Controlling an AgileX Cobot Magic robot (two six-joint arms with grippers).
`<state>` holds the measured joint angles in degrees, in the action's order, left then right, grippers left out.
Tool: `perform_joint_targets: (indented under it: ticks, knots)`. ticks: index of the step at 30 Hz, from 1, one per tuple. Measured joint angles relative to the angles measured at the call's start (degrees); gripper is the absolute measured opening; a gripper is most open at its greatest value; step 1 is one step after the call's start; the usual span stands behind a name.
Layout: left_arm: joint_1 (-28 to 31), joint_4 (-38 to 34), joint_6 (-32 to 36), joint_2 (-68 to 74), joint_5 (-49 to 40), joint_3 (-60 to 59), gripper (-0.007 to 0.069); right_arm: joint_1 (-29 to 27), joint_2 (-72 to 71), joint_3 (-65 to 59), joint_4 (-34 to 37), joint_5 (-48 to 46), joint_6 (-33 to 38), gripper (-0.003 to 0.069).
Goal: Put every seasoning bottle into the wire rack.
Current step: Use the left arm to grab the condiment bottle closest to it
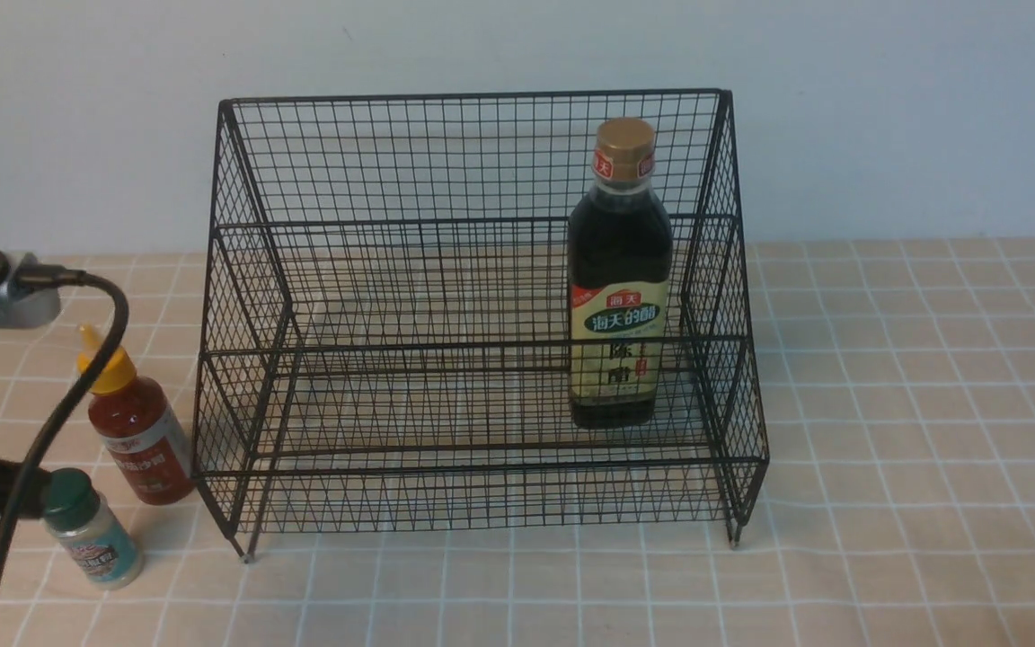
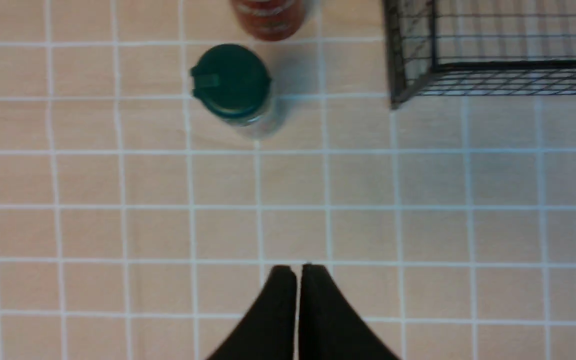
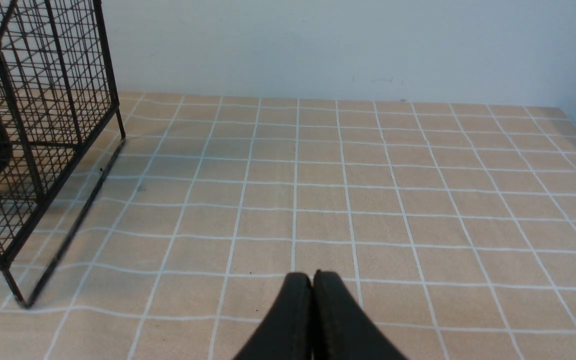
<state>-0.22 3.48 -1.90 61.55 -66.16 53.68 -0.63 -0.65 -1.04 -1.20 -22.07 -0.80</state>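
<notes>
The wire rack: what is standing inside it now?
Only the vinegar bottle, upright on the lower shelf of the wire rack, right side. The sauce bottle and shaker stand outside. Only mesh behind the vinegar bottle is covered.

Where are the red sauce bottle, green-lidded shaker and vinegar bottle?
red sauce bottle (image 1: 133,412): front view, red body.
green-lidded shaker (image 2: 231,80): left wrist view, lid.
vinegar bottle (image 1: 618,346): front view, cream label.

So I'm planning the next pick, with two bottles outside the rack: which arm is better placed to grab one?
Left. The shaker and red sauce bottle stand beside the wire rack's left end, with the shaker ahead of the shut left gripper. The right gripper, also shut, faces tablecloth beyond the rack.
</notes>
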Motion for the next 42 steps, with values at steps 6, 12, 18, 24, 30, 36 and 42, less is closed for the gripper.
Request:
perform_joint_targets:
  ticks: [6,12,18,24,30,36,42]
  knots:
    - [7.9,-6.9,3.9,12.5,-2.7,4.0,0.0007,0.0,0.0,0.0,0.0,0.0,0.0,-0.0013]
    - [9.0,-11.1,13.3,18.3,-1.4,4.6,0.0011,0.0,0.0,0.0,0.0,0.0,0.0,-0.0013]
    - [9.0,-10.1,16.0,18.6,6.8,4.6,0.0075,0.0,0.0,0.0,0.0,0.0,0.0,-0.0013]
    - [9.0,-9.5,16.7,18.9,11.7,4.6,0.0256,0.0,0.0,0.0,0.0,0.0,0.0,-0.0013]
    - [9.0,-8.5,19.0,22.4,14.0,4.7,0.049,0.0,0.0,0.0,0.0,0.0,0.0,-0.0013]
    - [9.0,-8.5,19.0,27.3,14.7,4.7,0.0542,0.0,0.0,0.0,0.0,0.0,0.0,-0.0013]
    - [9.0,-8.5,19.0,30.1,15.5,4.7,0.053,0.0,0.0,0.0,0.0,0.0,0.0,-0.0013]
